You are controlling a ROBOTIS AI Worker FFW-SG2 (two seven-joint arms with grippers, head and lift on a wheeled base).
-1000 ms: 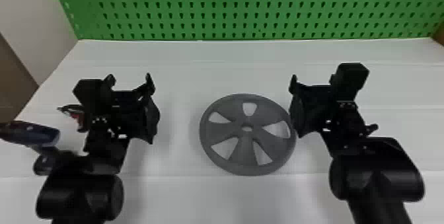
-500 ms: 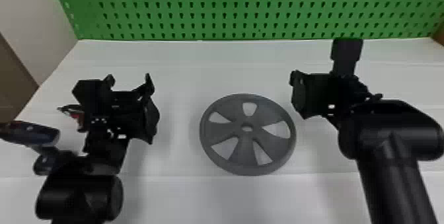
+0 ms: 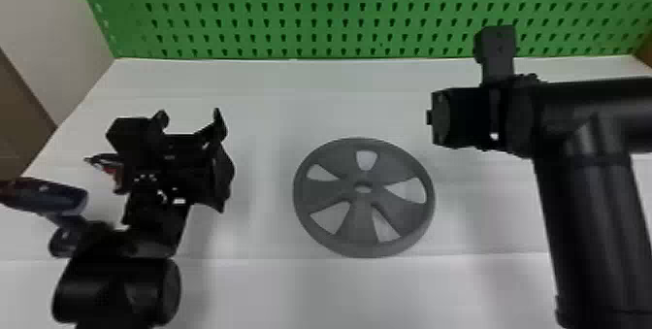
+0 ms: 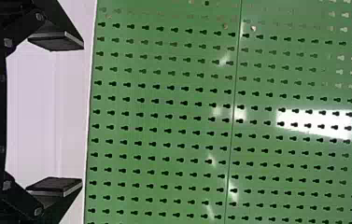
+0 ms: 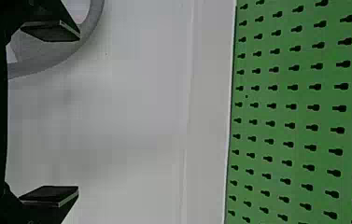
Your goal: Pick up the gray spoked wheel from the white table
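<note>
Behind the wheel [image 3: 360, 223], room runs until the green pegboard [image 3: 320, 12] blocks.

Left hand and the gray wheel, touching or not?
Apart. The head view shows a wide strip of white table between the left hand and the gray wheel.

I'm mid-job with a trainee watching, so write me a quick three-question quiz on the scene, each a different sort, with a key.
1. True or false: the left tool and the right tool both have their fingers apart, while the gray spoked wheel lies flat on the white table.

2. Multiple choice: what rises at the table's far edge?
A) a stack of crates
B) a green pegboard
C) a glass window

3. Count: how many openings are there between the wheel's spokes?

Key: 1 true; 2 B; 3 five
</note>
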